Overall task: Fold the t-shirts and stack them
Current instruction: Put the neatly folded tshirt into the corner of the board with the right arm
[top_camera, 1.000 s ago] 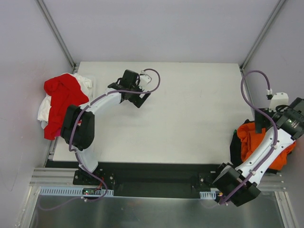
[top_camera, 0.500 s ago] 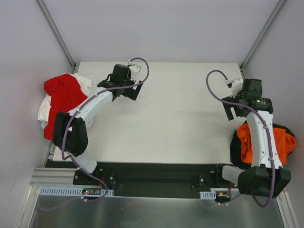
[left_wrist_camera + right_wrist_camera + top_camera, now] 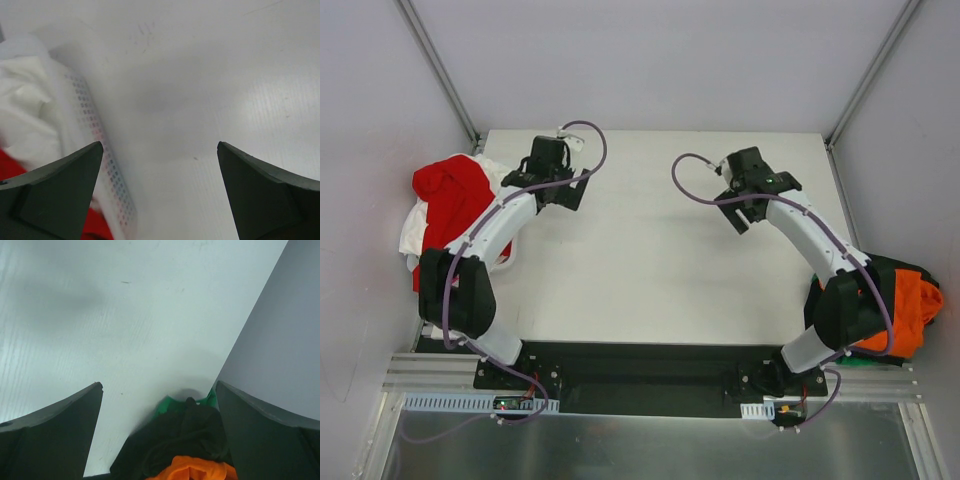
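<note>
Left gripper (image 3: 570, 192): wide open, empty, near the red shirt (image 3: 448, 200).
Right gripper (image 3: 744, 215): wide open, empty, over the table (image 3: 660, 270).
Likely best: pinch one red edge only, then drag it flat.

White arms (image 3: 505, 222) have black joints (image 3: 470, 295), purple cables (image 3: 673, 176)

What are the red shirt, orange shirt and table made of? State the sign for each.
Red shirt: soft matte cloth, it seems; crumpled in folds.
Orange shirt: likewise soft cloth, bunched.
Table: stiff white matte board, perhaps corrugated plastic; fine parallel ribs show close up.
</note>
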`<state>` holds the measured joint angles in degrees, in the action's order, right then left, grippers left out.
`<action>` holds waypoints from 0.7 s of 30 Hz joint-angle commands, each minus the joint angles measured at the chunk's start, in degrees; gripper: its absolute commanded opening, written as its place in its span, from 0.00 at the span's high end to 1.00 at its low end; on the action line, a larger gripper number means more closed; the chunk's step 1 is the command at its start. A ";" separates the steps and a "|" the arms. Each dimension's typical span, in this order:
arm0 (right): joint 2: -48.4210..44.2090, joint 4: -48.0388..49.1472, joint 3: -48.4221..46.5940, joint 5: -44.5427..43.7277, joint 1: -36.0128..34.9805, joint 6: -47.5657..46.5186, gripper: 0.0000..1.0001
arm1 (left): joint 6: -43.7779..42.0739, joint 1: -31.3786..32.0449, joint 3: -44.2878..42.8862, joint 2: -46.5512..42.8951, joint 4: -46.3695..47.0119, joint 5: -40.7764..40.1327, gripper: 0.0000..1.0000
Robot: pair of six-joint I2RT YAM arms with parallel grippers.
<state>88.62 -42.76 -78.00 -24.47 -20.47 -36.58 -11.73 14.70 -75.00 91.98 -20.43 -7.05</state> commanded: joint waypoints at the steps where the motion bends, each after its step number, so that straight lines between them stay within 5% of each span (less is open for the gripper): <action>1: 1.99 5.75 0.74 -8.13 -4.40 -1.83 0.00 | -8.99 0.07 1.52 -9.53 -0.67 -14.03 0.01; 12: 3.14 9.72 5.48 -6.73 -5.81 -2.62 0.00 | -16.13 -0.11 11.00 -28.77 2.83 -24.59 0.01; 21: -3.10 13.23 8.39 -10.34 -7.39 -4.12 0.00 | -14.91 -0.90 10.14 -30.72 4.69 -29.78 0.01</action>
<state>89.95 -31.83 -69.36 -32.84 -27.75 -41.10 -26.65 14.52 -62.87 62.13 -17.74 -33.74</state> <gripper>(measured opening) 0.996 0.993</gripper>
